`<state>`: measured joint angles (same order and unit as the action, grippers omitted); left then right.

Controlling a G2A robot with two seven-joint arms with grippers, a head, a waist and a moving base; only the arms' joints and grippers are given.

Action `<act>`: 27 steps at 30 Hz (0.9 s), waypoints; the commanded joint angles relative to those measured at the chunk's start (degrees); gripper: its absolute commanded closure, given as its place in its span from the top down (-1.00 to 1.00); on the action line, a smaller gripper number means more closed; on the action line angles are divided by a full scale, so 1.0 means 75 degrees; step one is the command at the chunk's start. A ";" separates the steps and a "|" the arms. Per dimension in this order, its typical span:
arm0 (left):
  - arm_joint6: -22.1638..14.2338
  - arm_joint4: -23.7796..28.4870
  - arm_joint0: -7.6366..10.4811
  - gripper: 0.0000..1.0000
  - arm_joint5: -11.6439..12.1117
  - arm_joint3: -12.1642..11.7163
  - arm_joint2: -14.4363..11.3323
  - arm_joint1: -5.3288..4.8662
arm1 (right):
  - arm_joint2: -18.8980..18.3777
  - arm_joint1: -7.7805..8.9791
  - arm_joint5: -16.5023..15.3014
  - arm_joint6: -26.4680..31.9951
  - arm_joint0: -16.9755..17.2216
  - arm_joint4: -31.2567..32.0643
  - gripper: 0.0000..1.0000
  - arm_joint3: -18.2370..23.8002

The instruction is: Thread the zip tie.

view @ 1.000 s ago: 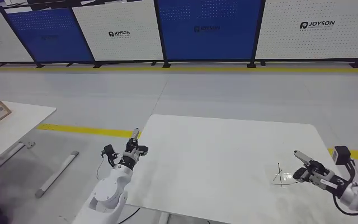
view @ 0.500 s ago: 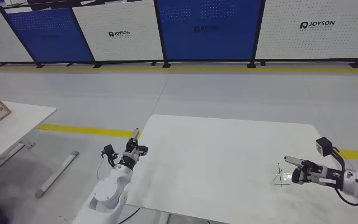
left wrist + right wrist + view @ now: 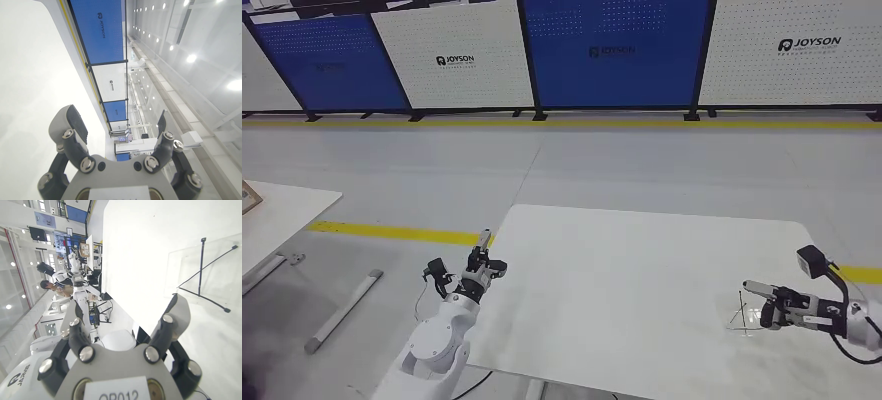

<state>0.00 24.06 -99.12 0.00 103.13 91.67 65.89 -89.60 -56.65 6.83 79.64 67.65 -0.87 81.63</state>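
In the right wrist view, the right hand (image 3: 125,302) sits low in the frame, its two fingers spread apart and holding nothing. Just beyond it, at the right of the frame, three black zip ties (image 3: 200,270) lie crossed over one another on a clear sheet (image 3: 189,256), flat on the white desk (image 3: 132,247). Farther off, at the top view's lower left, the left hand (image 3: 484,255) sits at the desk edge, also spread and empty. The step appears to be the first pickup. Next, the right hand likely needs to lower over one tie and close on it alone.
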 commanded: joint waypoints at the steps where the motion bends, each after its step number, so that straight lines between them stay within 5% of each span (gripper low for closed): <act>1: 0.0000 0.0000 0.0000 1.00 0.0000 0.0000 0.0000 0.0000 | 0.0001 0.0000 0.0000 0.0000 0.0000 0.0000 1.00 0.0000; 8: 0.0000 0.0000 0.0000 1.00 0.0000 0.0000 0.0000 0.0000 | 0.0001 0.0000 0.0000 0.0000 0.0000 0.0000 1.00 0.0000; 10: 0.0000 0.0000 0.0000 1.00 0.0000 0.0000 0.0000 0.0000 | 0.0148 0.0029 -0.0404 0.0000 0.0039 0.0030 1.00 0.0165; 14: 0.0000 0.0000 0.0000 1.00 0.0000 0.0000 0.0000 0.0000 | 0.0580 0.0322 -0.0865 0.0000 0.0015 -0.0225 1.00 0.0166; 20: 0.0000 0.0000 0.0000 1.00 0.0000 0.0000 0.0000 0.0000 | 0.1539 0.0906 -0.1012 0.0000 -0.0298 -0.0417 1.00 0.0137; 27: 0.0000 0.0000 0.0000 1.00 0.0000 0.0000 0.0000 0.0000 | 0.1546 0.0933 -0.0963 0.0000 -0.0337 -0.0421 1.00 0.0096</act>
<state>0.00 24.06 -99.12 0.00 103.13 91.67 65.89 -78.00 -49.65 -0.39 79.64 65.12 -4.03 82.35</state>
